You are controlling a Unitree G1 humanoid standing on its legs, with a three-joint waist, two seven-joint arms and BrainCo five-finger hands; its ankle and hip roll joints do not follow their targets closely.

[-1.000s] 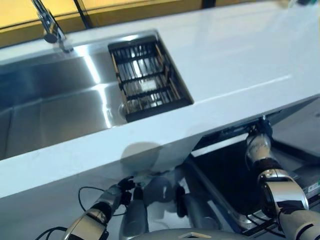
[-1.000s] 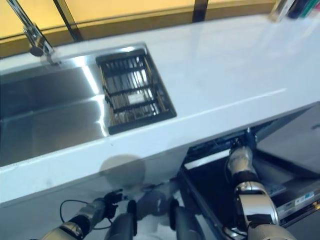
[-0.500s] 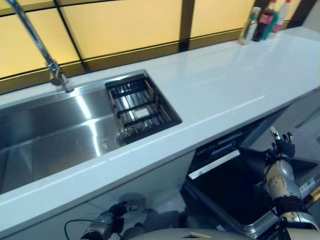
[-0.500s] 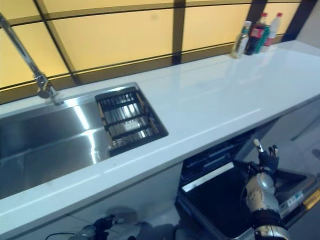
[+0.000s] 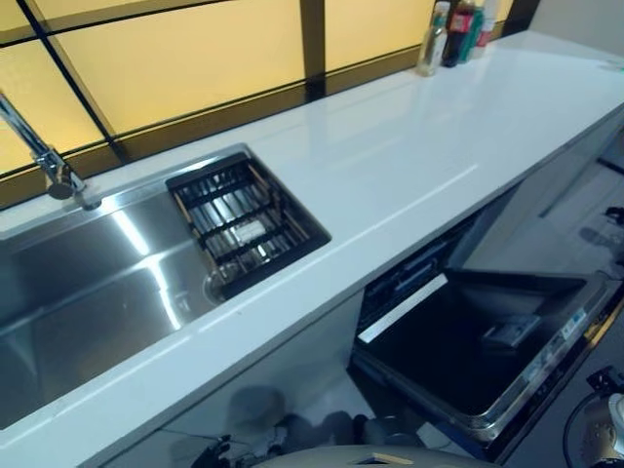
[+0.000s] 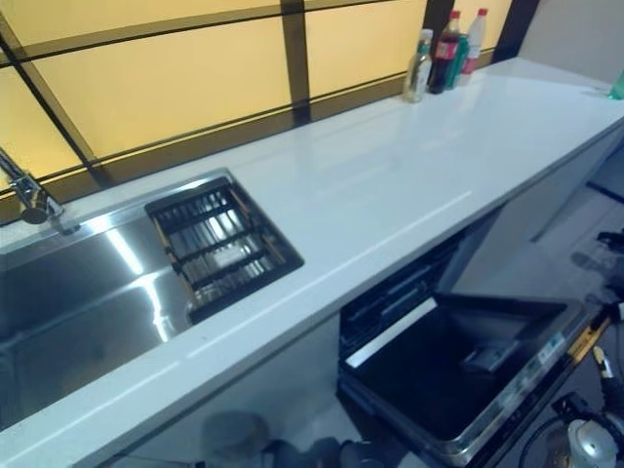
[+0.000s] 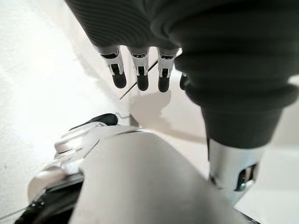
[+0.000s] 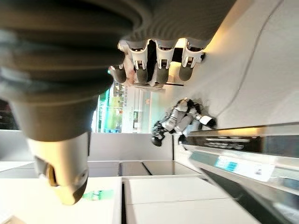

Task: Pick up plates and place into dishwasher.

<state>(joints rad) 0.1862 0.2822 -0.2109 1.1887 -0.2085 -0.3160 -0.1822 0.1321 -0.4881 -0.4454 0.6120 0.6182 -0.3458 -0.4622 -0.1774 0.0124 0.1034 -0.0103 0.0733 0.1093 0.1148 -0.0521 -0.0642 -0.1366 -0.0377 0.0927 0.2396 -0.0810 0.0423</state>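
Note:
The dishwasher [image 5: 409, 288] sits under the white counter [image 5: 409, 136], and its dark door [image 5: 468, 351] is folded down flat and open. A black wire rack [image 5: 239, 224] rests in the right end of the steel sink [image 5: 88, 292]. My left hand [image 7: 138, 74] hangs over the pale floor with relaxed fingers, holding nothing. My right hand [image 8: 161, 65] also hangs with relaxed fingers and holds nothing. The dishwasher door's edge [image 8: 243, 158] lies beside it.
A faucet [image 5: 54, 171] stands behind the sink at the left. Several bottles [image 6: 444, 49] are at the counter's far right corner. The open door juts out into the floor space at the lower right. Another humanoid robot [image 8: 180, 121] stands far off.
The camera has swung up and to the right. My right hand, at the dishwasher door's edge before, has moved up and to the right. The door now lies fully down.

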